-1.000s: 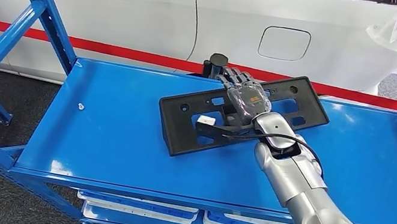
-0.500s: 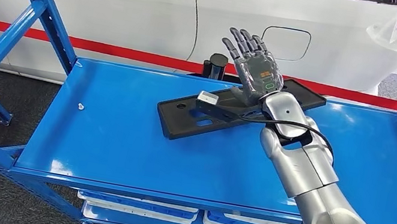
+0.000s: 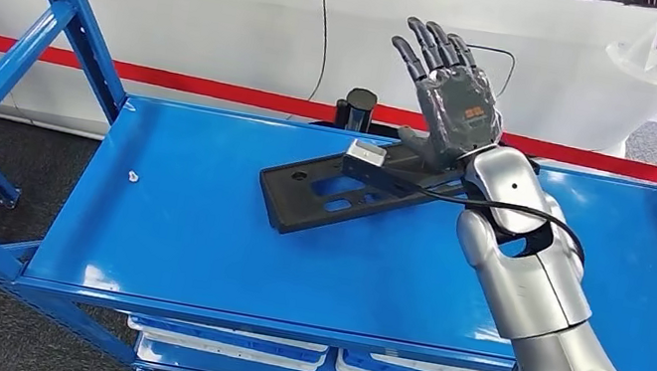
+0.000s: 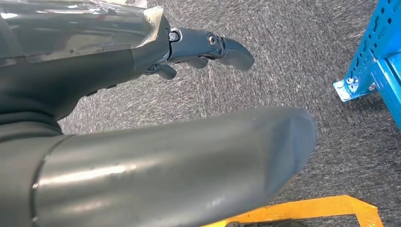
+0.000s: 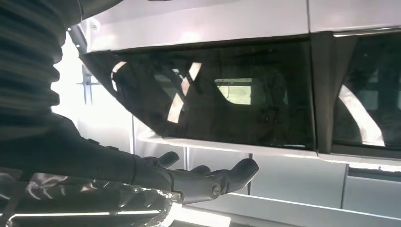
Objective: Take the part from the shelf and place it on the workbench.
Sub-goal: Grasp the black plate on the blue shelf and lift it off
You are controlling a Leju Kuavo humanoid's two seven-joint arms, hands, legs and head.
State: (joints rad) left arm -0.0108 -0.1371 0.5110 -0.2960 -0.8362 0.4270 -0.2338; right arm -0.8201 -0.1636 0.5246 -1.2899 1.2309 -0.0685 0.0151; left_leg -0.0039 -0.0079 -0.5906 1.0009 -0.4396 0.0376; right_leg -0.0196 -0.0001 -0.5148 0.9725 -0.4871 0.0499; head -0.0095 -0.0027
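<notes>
On the blue shelf the black part lies flat near the back edge, its far end hidden behind the right hand, which is raised above it with fingers spread and holding nothing. The right wrist view adds the white car with its dark window beyond those fingers. The left hand hangs over grey carpet, fingers loosely curled, holding nothing.

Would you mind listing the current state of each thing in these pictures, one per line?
black part: on the blue shelf, far end under the right wrist.
right hand: raised above the part, fingers spread, holding nothing.
left hand: hanging over the carpet, fingers apart, holding nothing.
blue shelf: carrying the part.
white car: parked behind the shelf, fuel flap closed.
</notes>
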